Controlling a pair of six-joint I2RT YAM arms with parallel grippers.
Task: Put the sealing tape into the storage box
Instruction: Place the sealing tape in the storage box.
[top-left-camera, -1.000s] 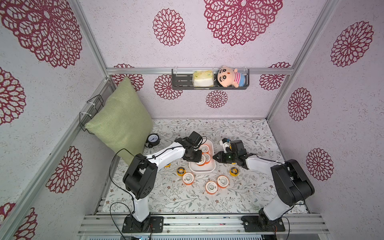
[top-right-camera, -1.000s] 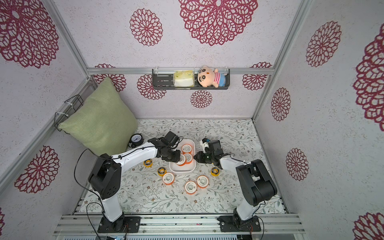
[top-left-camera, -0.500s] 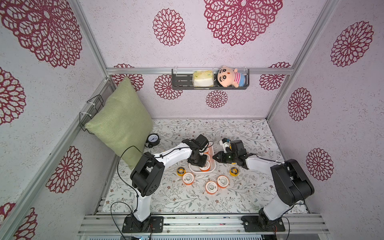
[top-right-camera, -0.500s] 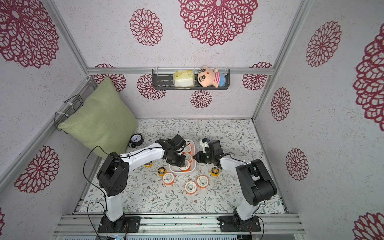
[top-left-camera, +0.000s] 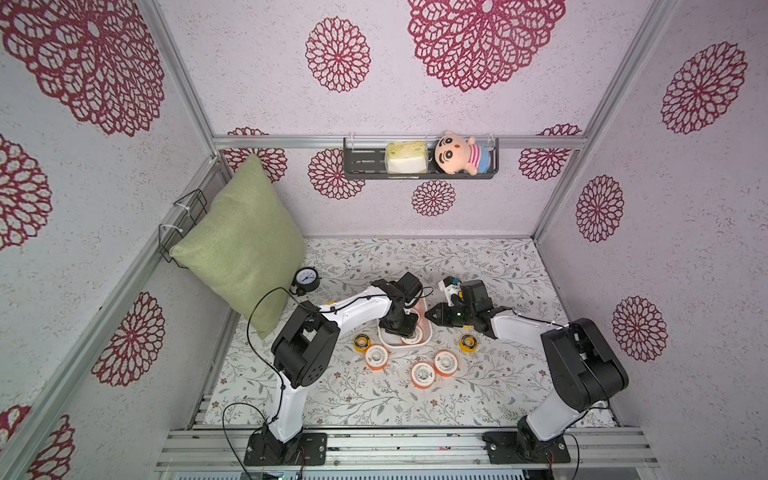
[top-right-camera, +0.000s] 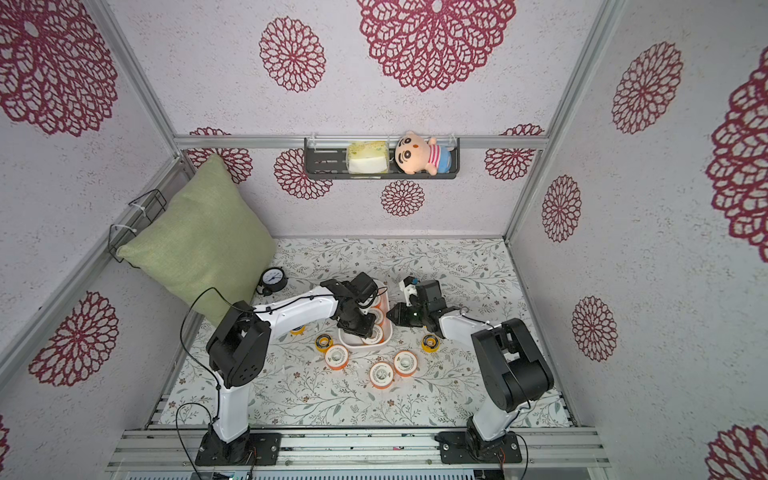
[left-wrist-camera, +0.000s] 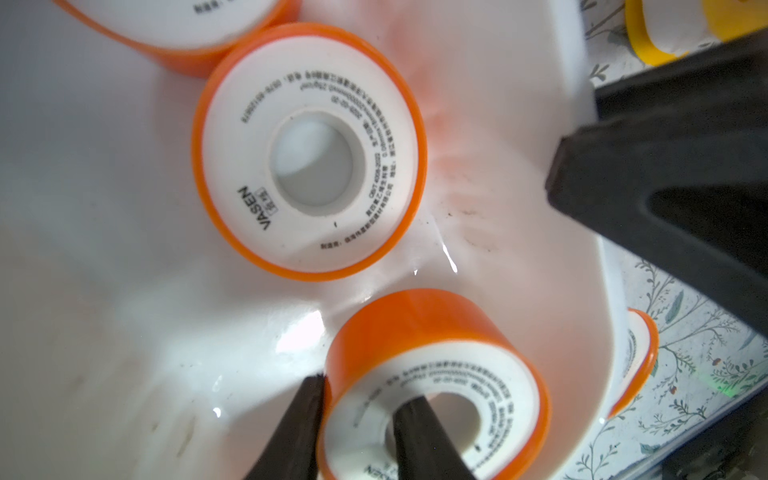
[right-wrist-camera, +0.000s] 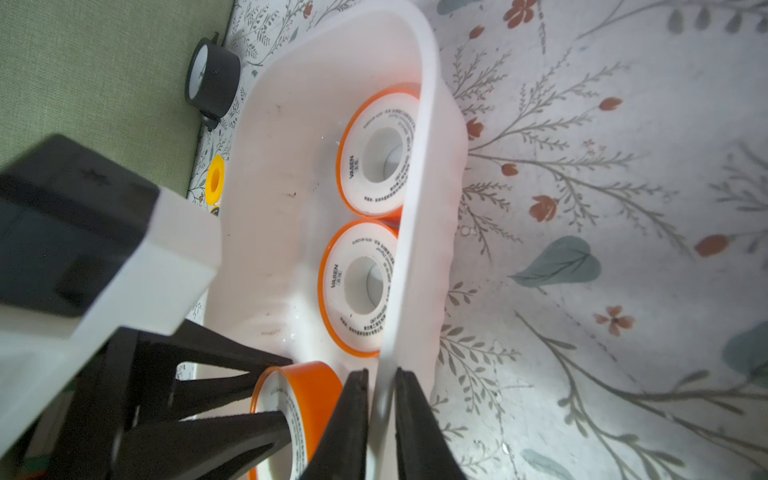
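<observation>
Pinching the glossy white plastic storage box (right-wrist-camera: 428, 124) by its thin rounded rim, the right gripper (right-wrist-camera: 380, 372) stood nearly closed. The left gripper (left-wrist-camera: 361, 390), angled down inside the box, clasped a tilted orange sealing tape spool (left-wrist-camera: 415, 332), one finger in its core. Two flat spools (right-wrist-camera: 357, 291) lay along that rim; the box's opposite half offered open floor.

Bright, even light; glare spots on storage box (left-wrist-camera: 124, 270).
</observation>
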